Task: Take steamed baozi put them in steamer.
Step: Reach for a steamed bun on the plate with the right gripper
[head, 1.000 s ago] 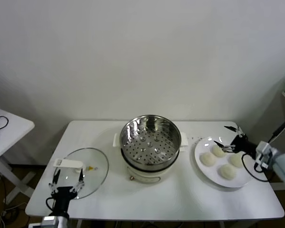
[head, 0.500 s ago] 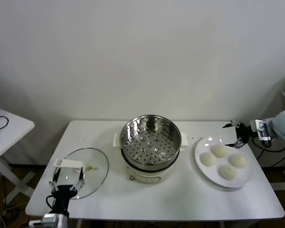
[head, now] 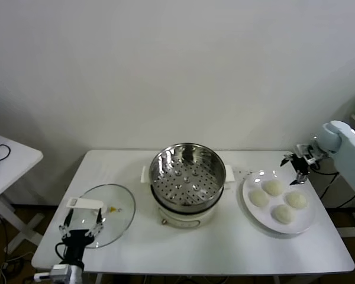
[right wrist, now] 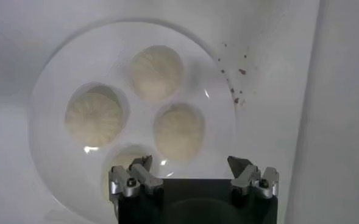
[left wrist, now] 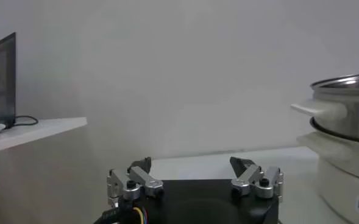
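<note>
right claw [head: 293, 167] apart, right frame edge above plate [head: 248, 207] | four baozi [head: 273, 187] on plate | left claw [head: 81, 223] apart, lower left | steamer [head: 187, 171] centre

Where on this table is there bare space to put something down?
Bare tabletop runs along the near edge, between the glass lid and the plate, in front of the steamer. The plate is crowded with four baozi.
</note>
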Robot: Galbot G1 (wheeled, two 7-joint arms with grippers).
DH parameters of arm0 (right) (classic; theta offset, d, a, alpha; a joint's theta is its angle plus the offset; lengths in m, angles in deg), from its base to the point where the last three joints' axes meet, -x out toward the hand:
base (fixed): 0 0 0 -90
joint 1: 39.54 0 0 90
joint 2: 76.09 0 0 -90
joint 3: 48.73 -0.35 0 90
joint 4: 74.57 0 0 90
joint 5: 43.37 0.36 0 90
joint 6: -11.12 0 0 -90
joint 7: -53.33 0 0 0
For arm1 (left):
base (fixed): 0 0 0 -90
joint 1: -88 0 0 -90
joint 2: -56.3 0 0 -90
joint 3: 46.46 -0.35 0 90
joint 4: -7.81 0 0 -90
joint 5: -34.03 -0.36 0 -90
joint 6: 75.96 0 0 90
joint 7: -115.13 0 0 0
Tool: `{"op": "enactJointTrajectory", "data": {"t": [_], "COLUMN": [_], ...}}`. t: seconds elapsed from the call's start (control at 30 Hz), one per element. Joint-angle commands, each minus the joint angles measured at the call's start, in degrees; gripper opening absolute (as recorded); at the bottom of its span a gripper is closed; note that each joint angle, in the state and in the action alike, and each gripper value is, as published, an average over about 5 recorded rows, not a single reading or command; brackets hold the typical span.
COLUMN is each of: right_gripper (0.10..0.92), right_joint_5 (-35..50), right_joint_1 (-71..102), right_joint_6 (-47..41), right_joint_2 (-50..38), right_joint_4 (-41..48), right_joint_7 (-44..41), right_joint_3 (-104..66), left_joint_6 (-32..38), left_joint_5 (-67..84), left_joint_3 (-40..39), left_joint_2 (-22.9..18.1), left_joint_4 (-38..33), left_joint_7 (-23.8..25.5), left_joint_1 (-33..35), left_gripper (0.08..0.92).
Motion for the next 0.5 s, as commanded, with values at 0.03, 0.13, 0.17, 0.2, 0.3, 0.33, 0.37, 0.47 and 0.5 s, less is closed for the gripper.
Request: {"op": "enactJointTrajectory", "data": {"t": [0.03, 0.13, 0.17, 0.2, 0.3, 0.33, 0.37, 0.47, 0.5], "right_gripper": [0.823, 0.823, 0.823, 0.823, 0.823, 0.823, 0.823, 0.823, 0.823], "right_joint_5": [-6.9, -8.5, -8.8, -9.2, -11.7, -12.8, -14.1, -16.4, -16.7], "right_joint_1": [1.7, 2.8, 3.0, 3.2, 4.1, 4.4, 4.7, 5.2, 5.3], "right_joint_6": [0.6, 0.6, 0.7, 0.7, 1.5, 1.9, 2.4, 3.5, 3.6], "right_joint_2": [6.2, 6.8, 6.9, 7.0, 7.6, 7.9, 8.3, 9.2, 9.4], "right_joint_4": [5.8, 6.5, 6.8, 7.1, 8.4, 9.0, 9.7, 11.6, 12.0], "right_joint_7": [-0.6, -0.4, -0.2, -0.1, 0.6, 0.9, 1.3, 2.6, 2.8], "right_joint_3": [-0.5, -1.8, -2.1, -2.4, -4.5, -5.7, -6.8, -9.3, -9.7], "left_joint_6": [-0.3, -0.4, -0.5, -0.5, -0.6, -0.6, -0.7, -0.7, -0.6], "left_joint_5": [0.4, 0.4, 0.4, 0.4, 0.4, 0.4, 0.5, 0.6, 0.7], "left_joint_3": [0.2, 0.2, 0.2, 0.1, 0.1, 0.0, 0.0, 0.0, 0.0], "left_joint_2": [0.0, -0.1, -0.1, -0.2, -0.3, -0.4, -0.4, -0.5, -0.5], "left_joint_4": [-0.2, -0.1, -0.1, -0.1, -0.2, -0.2, -0.1, 0.1, 0.1], "left_joint_7": [0.0, 0.0, 0.0, 0.0, -0.1, -0.1, -0.1, -0.1, -0.1], "left_joint_1": [0.3, 0.4, 0.4, 0.4, 0.3, 0.3, 0.3, 0.5, 0.5], "left_gripper": [0.823, 0.823, 0.823, 0.823, 0.823, 0.823, 0.823, 0.823, 0.823]}}
